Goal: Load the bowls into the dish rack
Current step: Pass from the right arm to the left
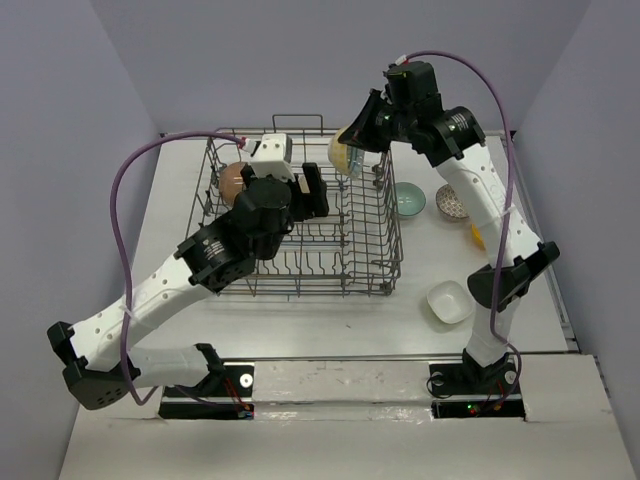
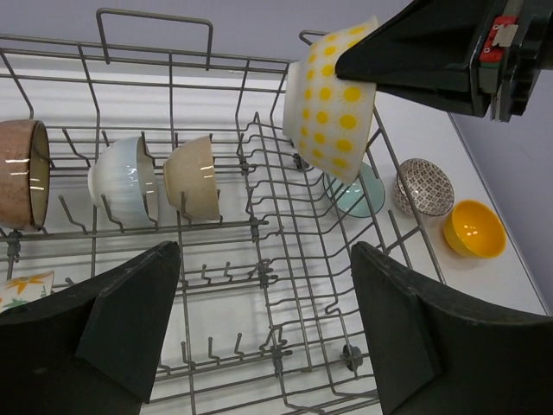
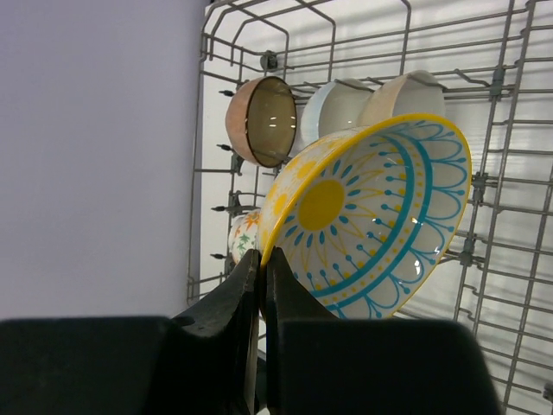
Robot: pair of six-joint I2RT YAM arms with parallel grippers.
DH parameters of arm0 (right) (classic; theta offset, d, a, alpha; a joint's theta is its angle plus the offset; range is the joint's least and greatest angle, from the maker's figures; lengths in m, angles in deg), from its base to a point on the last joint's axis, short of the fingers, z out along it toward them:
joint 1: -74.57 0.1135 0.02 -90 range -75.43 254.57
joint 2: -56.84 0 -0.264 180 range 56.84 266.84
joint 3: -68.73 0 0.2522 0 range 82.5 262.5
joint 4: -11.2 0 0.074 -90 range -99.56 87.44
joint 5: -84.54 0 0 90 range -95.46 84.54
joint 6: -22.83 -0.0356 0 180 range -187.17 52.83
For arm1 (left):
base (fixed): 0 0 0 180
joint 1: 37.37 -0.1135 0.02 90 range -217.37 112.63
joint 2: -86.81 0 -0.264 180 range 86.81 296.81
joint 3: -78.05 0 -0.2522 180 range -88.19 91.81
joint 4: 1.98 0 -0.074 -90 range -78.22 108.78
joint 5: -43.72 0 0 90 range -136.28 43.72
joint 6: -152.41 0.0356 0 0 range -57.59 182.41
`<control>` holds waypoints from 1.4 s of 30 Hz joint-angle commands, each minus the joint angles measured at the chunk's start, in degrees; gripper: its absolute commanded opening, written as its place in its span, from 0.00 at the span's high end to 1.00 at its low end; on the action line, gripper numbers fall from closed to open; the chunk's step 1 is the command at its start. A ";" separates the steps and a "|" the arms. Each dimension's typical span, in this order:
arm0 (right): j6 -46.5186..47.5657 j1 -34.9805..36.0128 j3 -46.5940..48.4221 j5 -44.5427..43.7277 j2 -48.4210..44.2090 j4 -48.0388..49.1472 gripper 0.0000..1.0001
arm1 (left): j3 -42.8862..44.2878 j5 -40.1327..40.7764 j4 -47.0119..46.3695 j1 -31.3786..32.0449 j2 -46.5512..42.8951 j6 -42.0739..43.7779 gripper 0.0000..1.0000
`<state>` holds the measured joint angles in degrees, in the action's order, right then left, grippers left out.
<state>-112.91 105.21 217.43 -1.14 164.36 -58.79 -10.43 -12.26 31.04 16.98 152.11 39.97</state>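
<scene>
My right gripper point(image 3: 263, 255) is shut on the rim of a yellow-dotted bowl point(image 3: 371, 216) with a blue and yellow pattern inside. It holds this bowl point(image 1: 345, 152) tilted above the dish rack's point(image 1: 392, 270) far right corner. A brown bowl point(image 2: 22, 173), a pale ribbed bowl point(image 2: 125, 177) and a beige bowl point(image 2: 194, 177) stand on edge in the back row. A floral bowl point(image 2: 22, 290) lies at the left. My left gripper point(image 2: 263, 251) hangs open and empty over the rack's middle tines.
On the table right of the rack sit a teal bowl point(image 1: 408, 199), a patterned bowl point(image 1: 451, 203), an orange-yellow bowl point(image 1: 478, 237) and a squarish white bowl point(image 1: 450, 302). The rack's tall wire sides and its handle point(image 1: 298, 120) rise below the left gripper.
</scene>
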 commanded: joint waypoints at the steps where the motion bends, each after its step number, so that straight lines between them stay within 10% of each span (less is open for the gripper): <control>1: -2.25 1.45 2.79 -1.59 -0.21 6.13 0.99 | 0.91 9.04 -4.94 2.68 2.55 -2.26 0.11; 42: -2.95 2.59 1.56 -3.26 0.14 5.51 0.99 | 22.96 26.79 -3.81 5.95 29.44 -2.34 0.23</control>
<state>-115.25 107.28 217.23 -3.59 165.80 -57.54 7.07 8.63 26.17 22.64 180.50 39.38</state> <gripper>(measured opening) 0.066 0.776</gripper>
